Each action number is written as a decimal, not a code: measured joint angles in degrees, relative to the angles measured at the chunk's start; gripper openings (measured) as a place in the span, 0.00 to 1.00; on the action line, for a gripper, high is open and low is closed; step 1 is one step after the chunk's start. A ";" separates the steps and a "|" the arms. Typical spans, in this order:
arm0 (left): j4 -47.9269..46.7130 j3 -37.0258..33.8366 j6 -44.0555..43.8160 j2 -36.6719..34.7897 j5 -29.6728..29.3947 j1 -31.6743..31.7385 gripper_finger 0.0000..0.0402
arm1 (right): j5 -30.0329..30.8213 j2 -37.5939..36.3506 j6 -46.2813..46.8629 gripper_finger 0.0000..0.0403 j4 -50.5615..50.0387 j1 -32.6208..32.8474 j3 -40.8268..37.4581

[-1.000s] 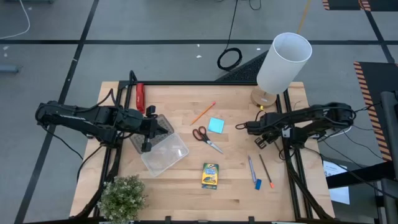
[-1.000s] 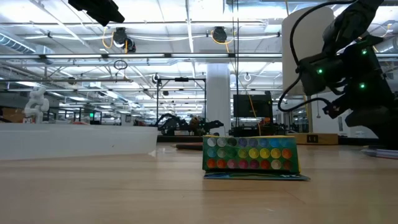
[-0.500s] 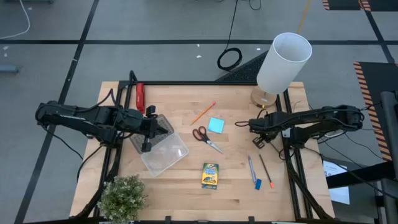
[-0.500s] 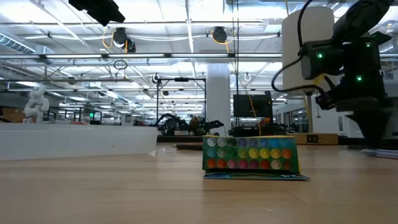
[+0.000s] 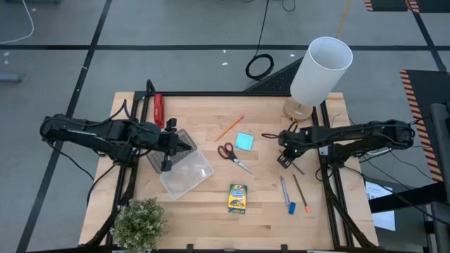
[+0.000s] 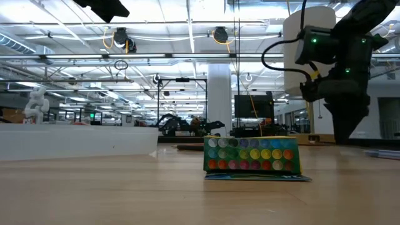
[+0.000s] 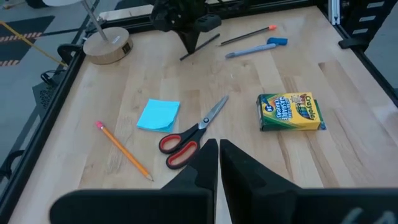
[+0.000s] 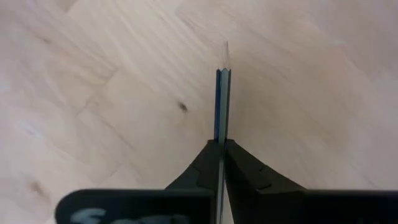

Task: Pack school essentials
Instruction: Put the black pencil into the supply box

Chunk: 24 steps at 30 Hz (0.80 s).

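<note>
I see bare table (image 5: 260, 190) around right gripper (image 5: 283, 159), angled down, jaws clamping a thin blue-edged strip (image 8: 222, 106); left gripper (image 7: 217, 152) closed, empty, over clear case (image 5: 184, 172).

We see the right gripper (image 5: 284, 159) pointing down over the table's right-centre, fingers pressed together, seemingly pinching something thin. The left gripper (image 5: 188, 146) rests closed at left.

Red-handled scissors (image 5: 233, 156) lie nearly closed at the table's centre, blades toward 4 o'clock. Just beside them at 1 o'clock sits the light-blue square notepad (image 5: 245, 141); at 11 o'clock, the slanted orange pencil (image 5: 229, 127). The yellow-green crayon box (image 5: 238, 198) lies flat at 6 o'clock. At 4 o'clock lie the blue pen (image 5: 284, 189), the tiny blue eraser (image 5: 291, 208) and the dark pencil (image 5: 300, 192).
</note>
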 joint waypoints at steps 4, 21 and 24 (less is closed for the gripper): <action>0.00 0.00 -0.04 0.00 -0.41 0.00 0.05 | -0.14 -0.25 -1.31 0.02 2.42 0.30 0.00; 6.30 0.04 4.44 5.59 -1.55 0.00 0.05 | -7.48 -0.62 -7.26 0.02 18.58 2.03 0.11; 7.89 0.04 5.92 7.38 -1.55 0.00 0.05 | -7.53 -0.62 -7.77 0.02 19.02 2.03 0.11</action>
